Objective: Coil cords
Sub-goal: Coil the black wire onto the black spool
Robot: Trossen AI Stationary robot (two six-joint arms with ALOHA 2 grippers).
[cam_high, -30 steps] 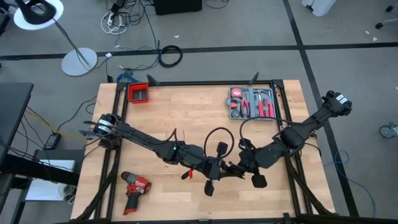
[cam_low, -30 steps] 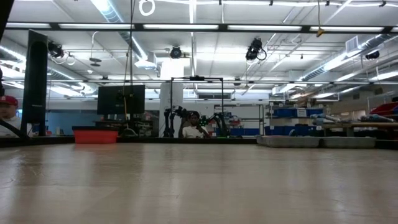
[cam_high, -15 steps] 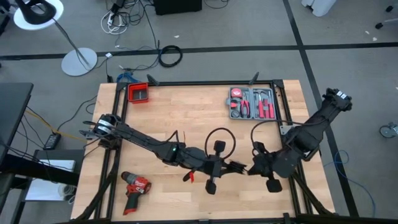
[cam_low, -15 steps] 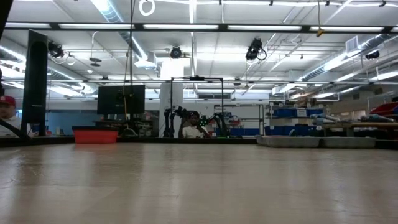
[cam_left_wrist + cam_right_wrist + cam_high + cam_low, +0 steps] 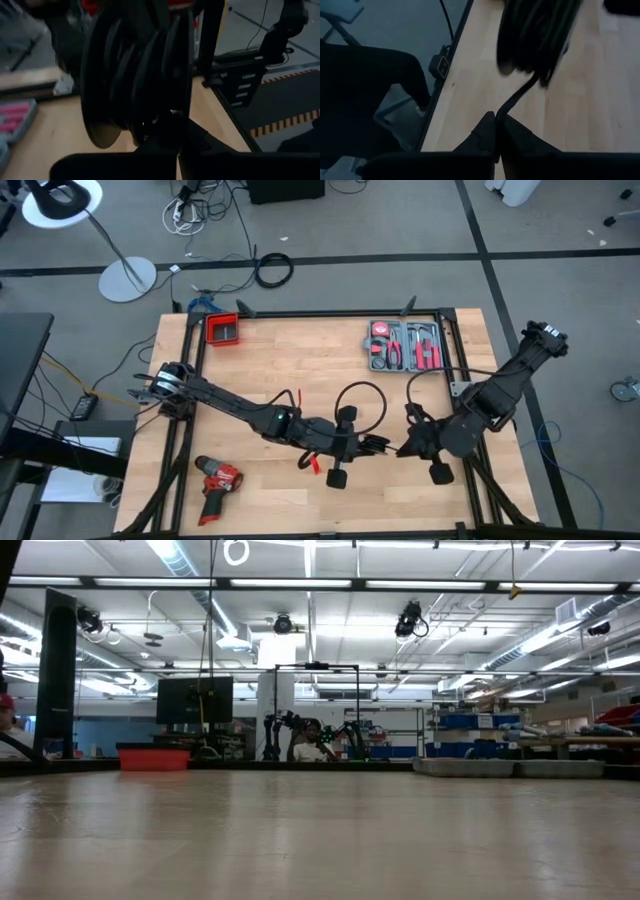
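The thin black cord shows in the high view as a small bundle (image 5: 373,444) between my two grippers, with one wide loop (image 5: 362,402) standing out toward the table's far edge. My left gripper (image 5: 355,446) reaches in from the table's left and is shut on the coiled loops (image 5: 135,75). My right gripper (image 5: 400,450) reaches in from the right and is shut on one strand (image 5: 512,102) that runs out of the coil (image 5: 535,35). The low view shows neither the arms nor the cord. My left gripper holds several loops of the coil together at one side of the bundle (image 5: 150,125). The fingers come roughly level from the table's left. The fingers themselves hide the exact place of contact. My right gripper pinches a single strand (image 5: 501,114) between its two fingertips, a short way from the coil. The fingers come from the table's right. The strand runs in a slight curve from the fingertips to the coil, above the table top.
A red drill (image 5: 218,480) lies near the table's front left. A grey tool case (image 5: 405,345) with red-handled tools sits at the far right, and a red bin (image 5: 223,330) at the far left. A thicker black cable ring (image 5: 272,270) lies on the floor beyond the table.
My right gripper has drawn back from the bundle toward the table's right edge, still shut on its strand, and its arm has swung toward the near edge. The wide loop has shifted a little to the right. My left gripper has kept its hold.
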